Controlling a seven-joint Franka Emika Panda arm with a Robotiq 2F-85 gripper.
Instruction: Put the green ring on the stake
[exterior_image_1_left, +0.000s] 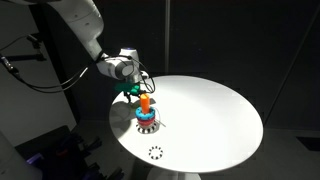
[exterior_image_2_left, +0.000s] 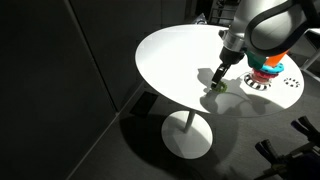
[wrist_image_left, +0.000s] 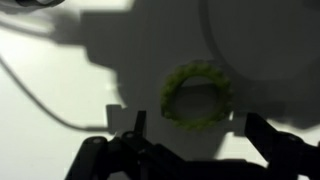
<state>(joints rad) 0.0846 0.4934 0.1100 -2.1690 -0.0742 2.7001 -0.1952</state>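
One green ring (wrist_image_left: 168, 97) is lying flat on the table (exterior_image_1_left: 215, 115), hole facing up, with no long axis, just left of the stake (exterior_image_1_left: 146, 108). The end effector (wrist_image_left: 196, 116) is standing wide, fingers straddling the ring without gripping. One stake is showing; its stacked rings are blue above red. One dotted ring (exterior_image_1_left: 150, 152) is lying near the stake, toward the camera.

Arm (exterior_image_1_left: 88, 28) angled down; end effector (wrist_image_left: 195, 120) fingers spread.

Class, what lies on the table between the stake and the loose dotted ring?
Nothing; in an exterior view, only bare tabletop separates the stake from the dotted ring.
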